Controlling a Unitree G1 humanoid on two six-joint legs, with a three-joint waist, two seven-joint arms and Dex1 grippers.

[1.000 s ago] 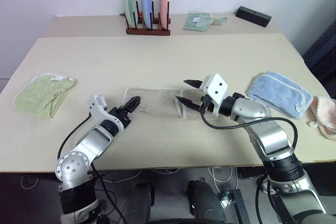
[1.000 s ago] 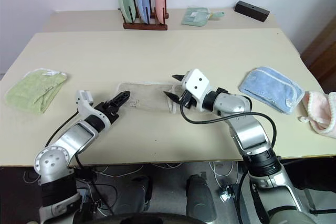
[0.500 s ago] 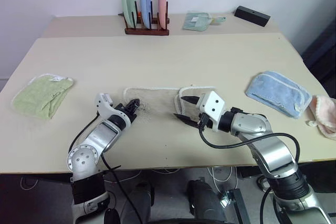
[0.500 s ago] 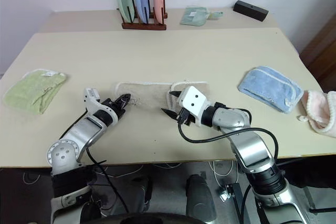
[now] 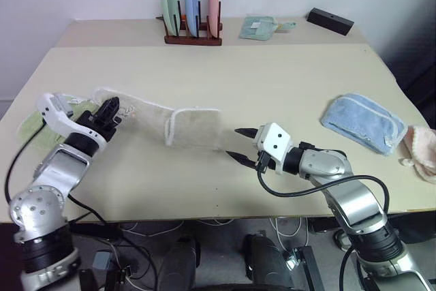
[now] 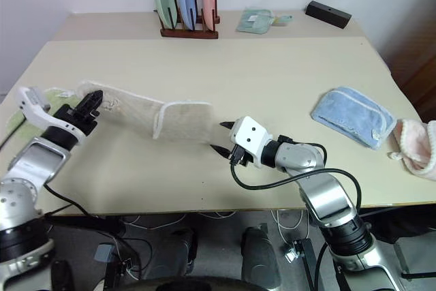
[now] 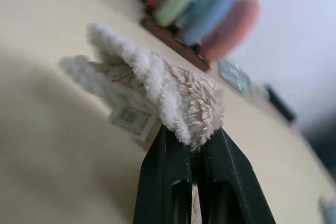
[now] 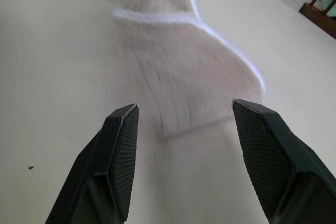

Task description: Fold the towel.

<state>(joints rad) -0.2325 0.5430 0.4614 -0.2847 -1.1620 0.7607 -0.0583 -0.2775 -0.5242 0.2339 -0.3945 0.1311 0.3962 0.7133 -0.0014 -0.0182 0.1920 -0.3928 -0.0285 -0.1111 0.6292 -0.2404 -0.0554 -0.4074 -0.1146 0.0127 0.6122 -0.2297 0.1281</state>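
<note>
Beige towel (image 5: 194,126), white edging

The left gripper (image 7: 191,153) is reaching out level at the robot's far left, its two black fingers (image 7: 163,182) pinching together on a corner of the towel (image 7: 178,98) that is bunching just beyond their tips. The right gripper (image 5: 240,144) is pointing leftward and slightly downward, its fingers (image 8: 118,156) standing spread apart with nothing between them.

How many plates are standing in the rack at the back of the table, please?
3, upright side by side in the wooden rack: a green plate on the left, a blue plate in the middle, a pink plate on the right. None looks hidden.
</note>
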